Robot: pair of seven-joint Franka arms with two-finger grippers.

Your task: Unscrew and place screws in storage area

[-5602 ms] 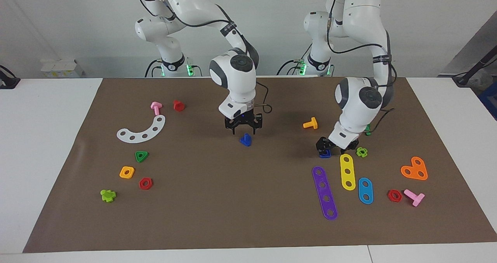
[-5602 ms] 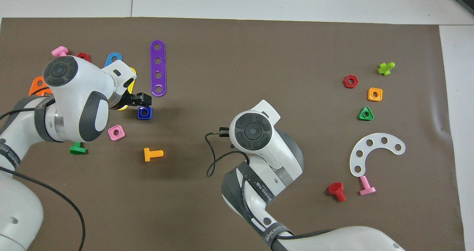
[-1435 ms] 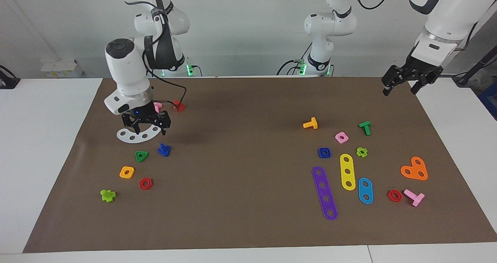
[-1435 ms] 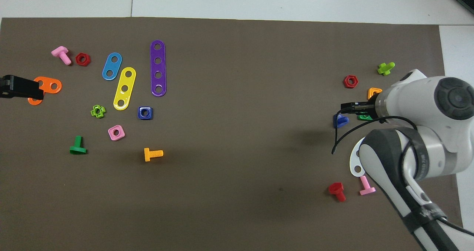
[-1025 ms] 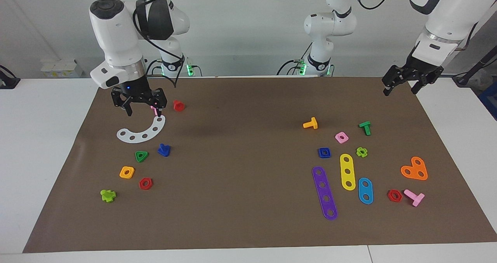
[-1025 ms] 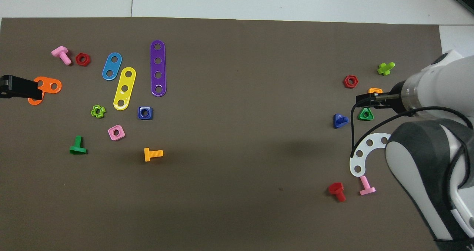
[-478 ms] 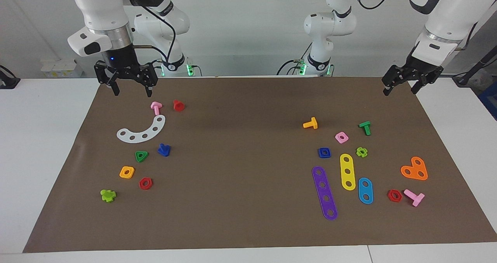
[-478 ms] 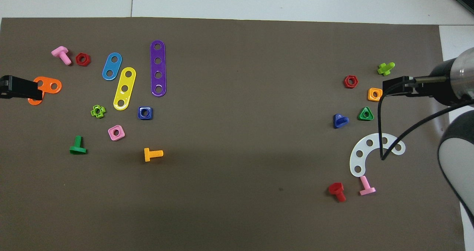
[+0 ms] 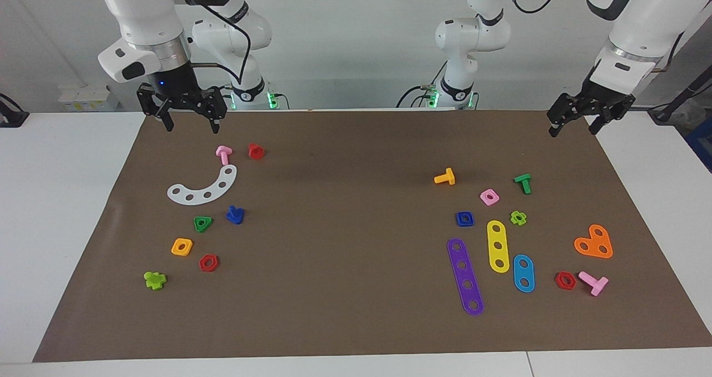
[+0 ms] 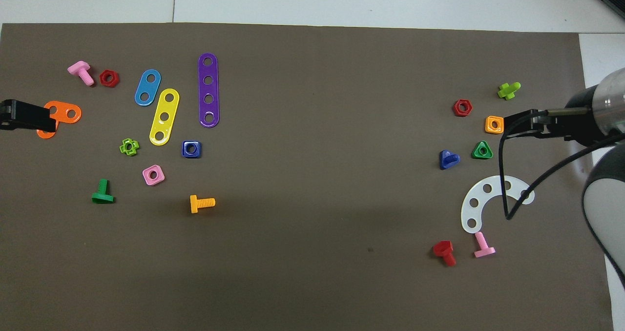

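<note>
Finding: the dark-blue screw [image 9: 235, 214] lies on the brown mat [image 9: 356, 321] in the storage area [image 9: 183, 210], toward the right arm's end of the tabletop. It rests just beside the green triangular nut [image 9: 202, 223] and a little farther from the robots than the white curved strip [image 9: 203, 188], touching neither. The blue square nut [image 9: 464, 218] sits alone toward the left arm's end, near the purple strip [image 9: 465, 276] and the yellow strip [image 9: 498, 246], with no stem in its hole.

Grippers: the right gripper [image 9: 190, 122] is raised over the right arm's end of the mat, about midway front to back, jaws wide and empty. The left gripper [image 9: 575, 122] hangs over the matching part of the mat at the left arm's end, likewise wide and empty; that arm waits.

Judgement: the placing appears complete and the step in hand is a clear withdrawal. To do it well, the right arm should climb straight and stay high, since the orange square nut and the green triangular nut lie near its gripper and its loose cable hangs low in the overhead view.

Containers: none present. The storage area is an unmarked stretch of mat, also bearing an orange square nut [image 9: 182, 247] and a red hex nut [image 9: 208, 263].
</note>
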